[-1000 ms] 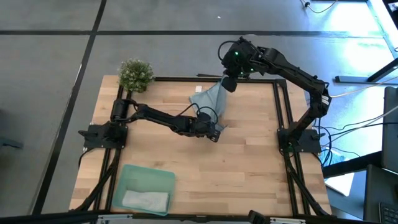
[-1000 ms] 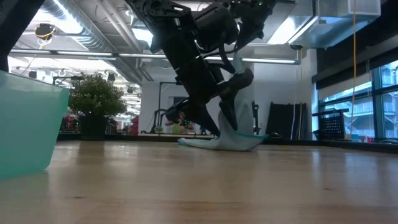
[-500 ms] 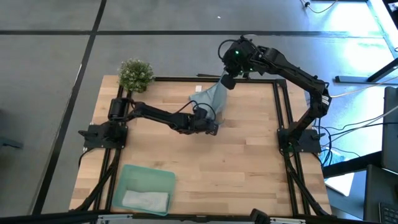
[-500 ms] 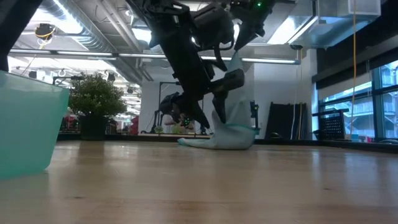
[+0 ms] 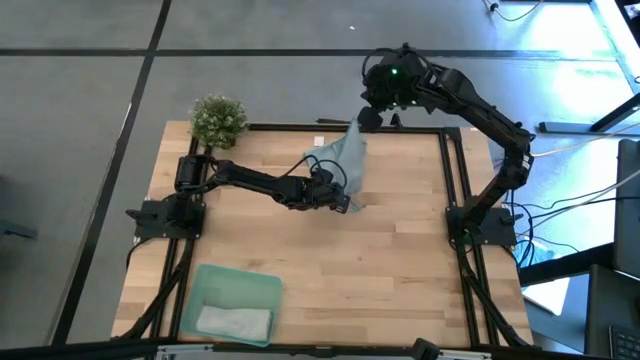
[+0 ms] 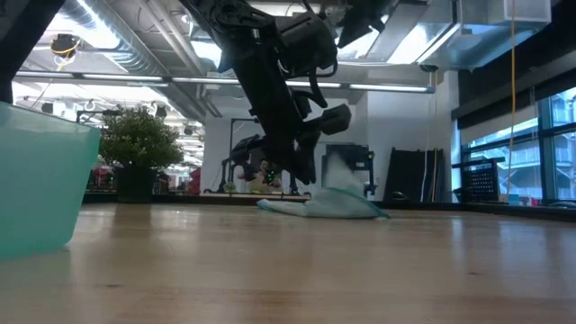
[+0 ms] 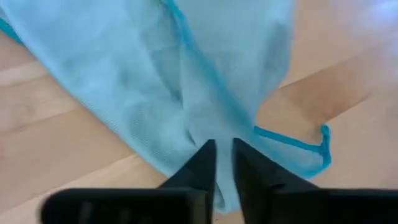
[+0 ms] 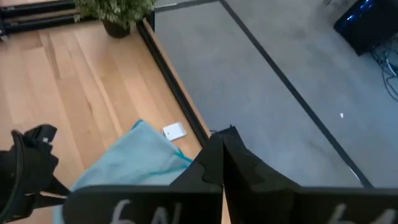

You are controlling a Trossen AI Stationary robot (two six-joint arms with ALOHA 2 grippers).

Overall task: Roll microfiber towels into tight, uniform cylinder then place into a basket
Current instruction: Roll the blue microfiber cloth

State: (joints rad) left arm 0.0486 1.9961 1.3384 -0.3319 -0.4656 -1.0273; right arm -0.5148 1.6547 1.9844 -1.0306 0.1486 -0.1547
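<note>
Grey towel (image 5: 233,321) already in basket (image 5: 205,280). Blue towel (image 5: 343,160) unrolled, rumpled on table (image 5: 400,250). Left jaws (image 7: 223,163) nearly closed, pinching towel's near edge between them. Right jaws (image 5: 368,118) shut, empty and aloft. Left: flatten, roll, place.

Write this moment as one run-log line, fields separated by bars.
left gripper: fingers pinching light blue towel edge on table | right gripper: empty, raised | grey towel: in basket
</note>
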